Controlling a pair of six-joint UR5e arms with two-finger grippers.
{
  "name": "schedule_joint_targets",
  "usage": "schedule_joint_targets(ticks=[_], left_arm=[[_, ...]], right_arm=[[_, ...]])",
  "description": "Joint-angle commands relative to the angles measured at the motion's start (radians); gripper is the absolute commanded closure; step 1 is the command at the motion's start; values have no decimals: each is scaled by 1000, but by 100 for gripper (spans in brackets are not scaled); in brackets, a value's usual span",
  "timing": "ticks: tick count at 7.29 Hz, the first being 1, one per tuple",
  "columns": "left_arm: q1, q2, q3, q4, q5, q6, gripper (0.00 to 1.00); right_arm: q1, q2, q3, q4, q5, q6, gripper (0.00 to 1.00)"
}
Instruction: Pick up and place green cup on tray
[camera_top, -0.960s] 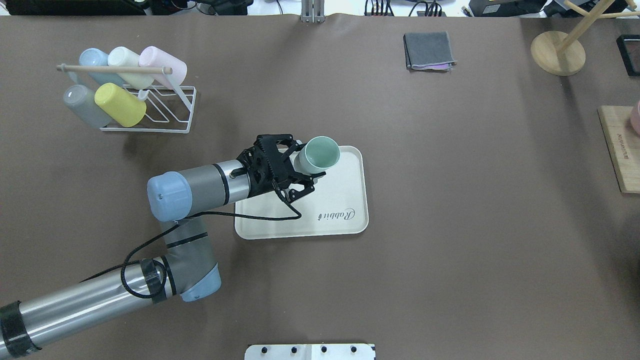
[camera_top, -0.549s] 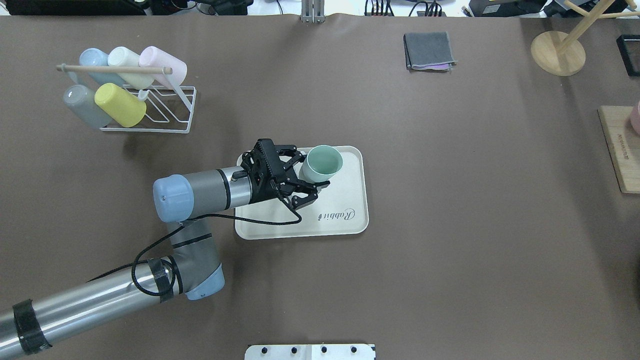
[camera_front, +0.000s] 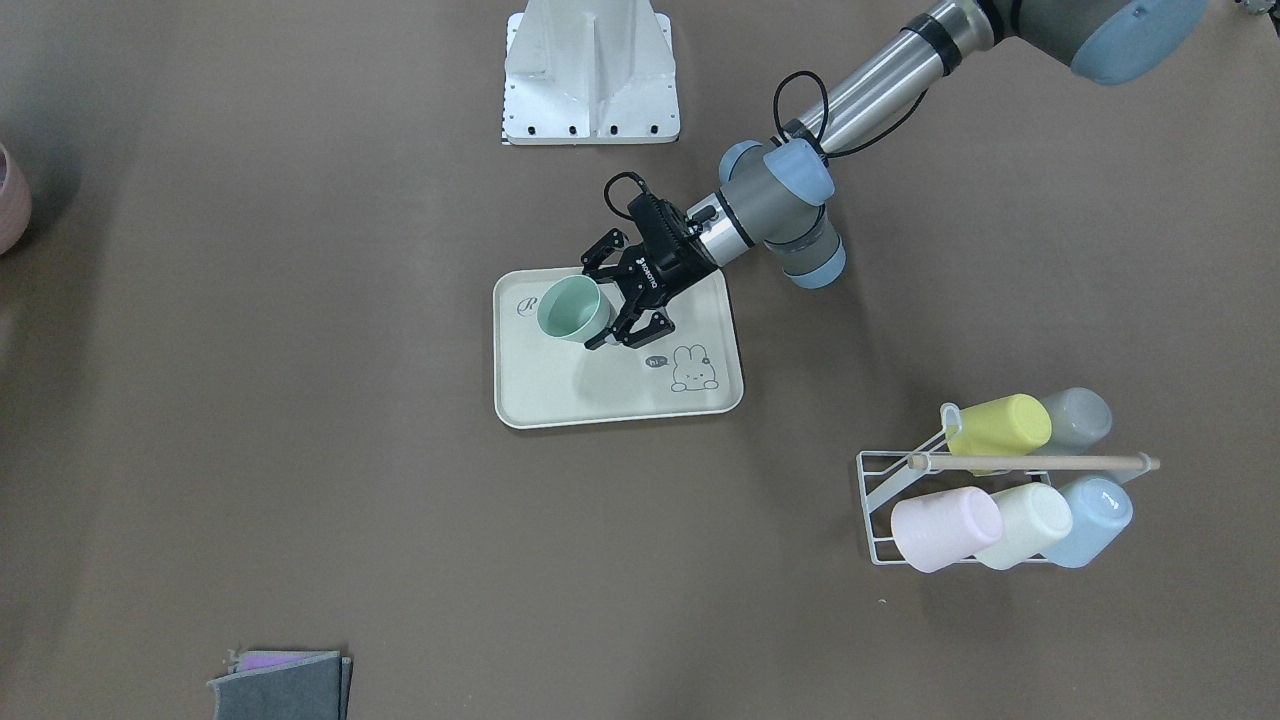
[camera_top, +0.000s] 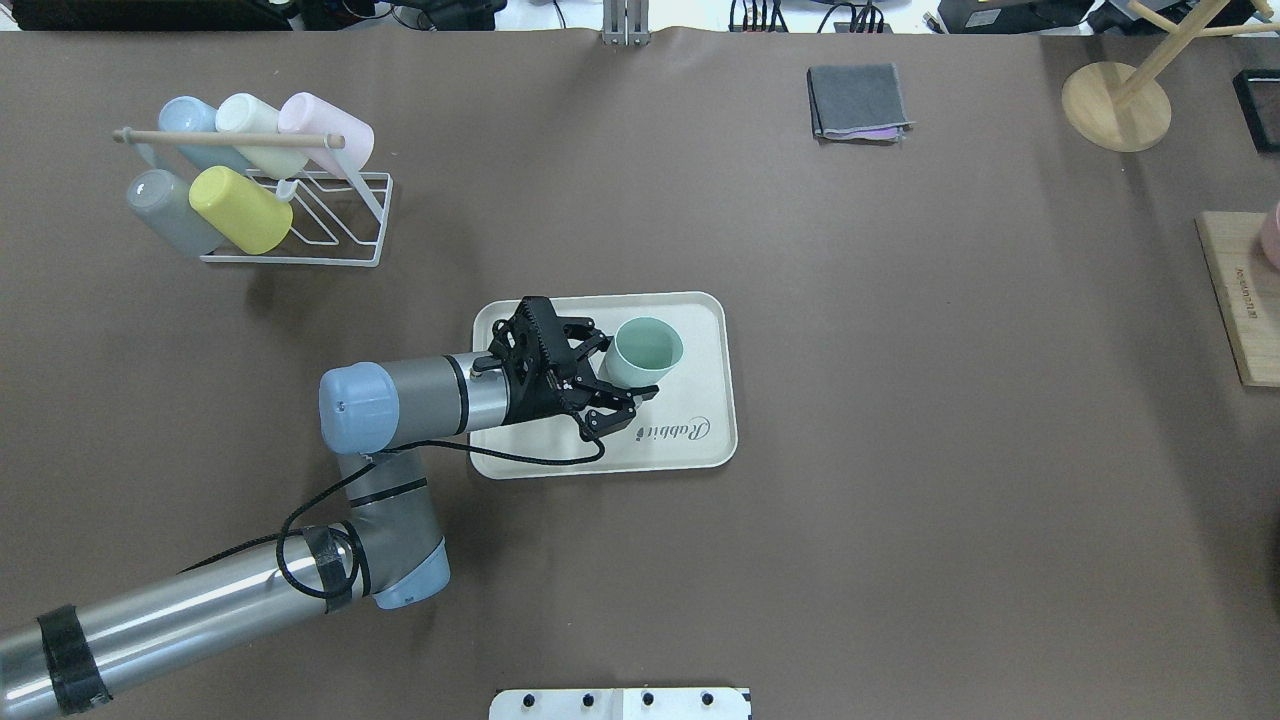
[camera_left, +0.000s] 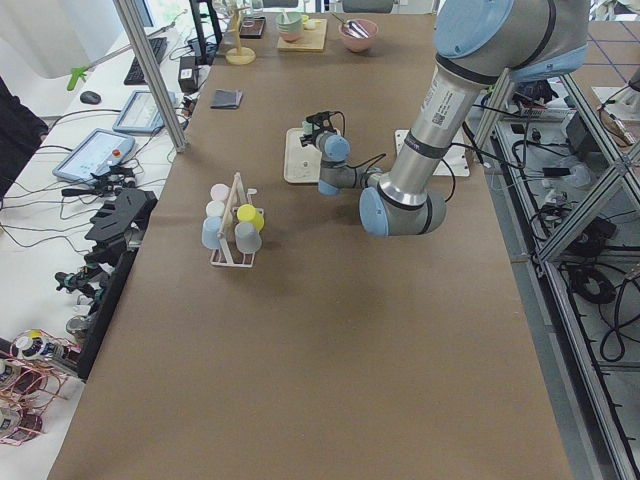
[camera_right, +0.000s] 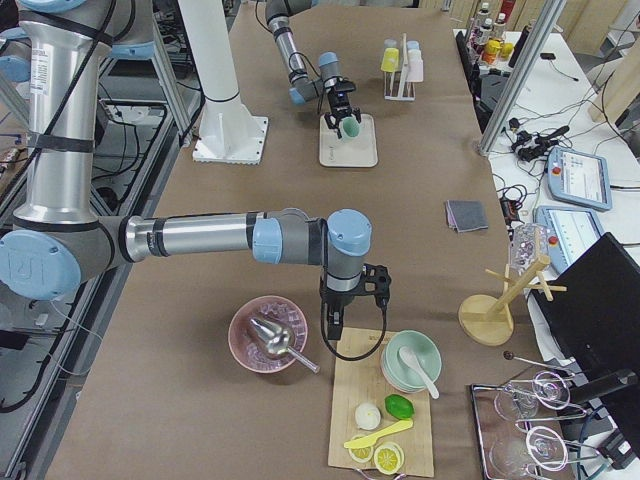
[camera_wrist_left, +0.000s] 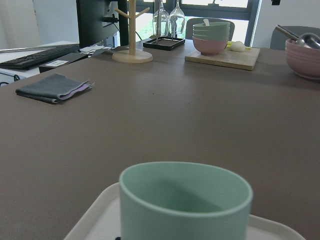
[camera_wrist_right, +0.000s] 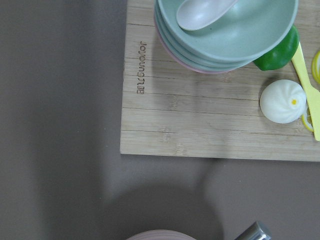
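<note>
The green cup (camera_top: 648, 350) is upright, mouth up, over the far middle of the cream tray (camera_top: 712, 330) with its "Rabbit" script. My left gripper (camera_top: 626, 367) reaches in level from the left, one finger on each side of the cup, shut on it. I cannot tell whether the cup's base touches the tray. In the front-facing view the cup (camera_front: 573, 308) is by the tray's (camera_front: 600, 405) robot-side edge. The left wrist view shows the cup's rim (camera_wrist_left: 185, 197) close up. My right gripper (camera_right: 355, 298) hangs over the wooden board; it is open.
A white wire rack (camera_top: 300, 225) with several cups, among them a yellow one (camera_top: 240, 210), stands far left. A folded grey cloth (camera_top: 858, 102) and a wooden stand (camera_top: 1115, 105) lie at the back. A wooden board (camera_wrist_right: 200, 125) with stacked bowls (camera_wrist_right: 225, 35) is at the right.
My left gripper has moved nearer to the robot with the cup in it. The cup has turned from tilted to upright and sits lower over the tray.
</note>
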Motion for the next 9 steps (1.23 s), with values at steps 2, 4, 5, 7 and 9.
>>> schedule_joint_targets(ticks=[2, 4, 5, 7, 9], left_arm=[[10, -1, 3, 0, -4, -7, 87], [10, -2, 3, 2, -6, -6, 70], [10, -14, 3, 9, -4, -1, 51], [10, -16, 2, 9, -4, 2, 35], [10, -17, -1, 9, -6, 2, 14]], right_arm=[[1, 4, 0, -1, -1, 10, 0], [1, 6, 0, -1, -1, 8, 0], [1, 7, 0, -1, -1, 7, 0], [1, 7, -2, -1, -1, 8, 0], [1, 7, -2, -1, -1, 8, 0]])
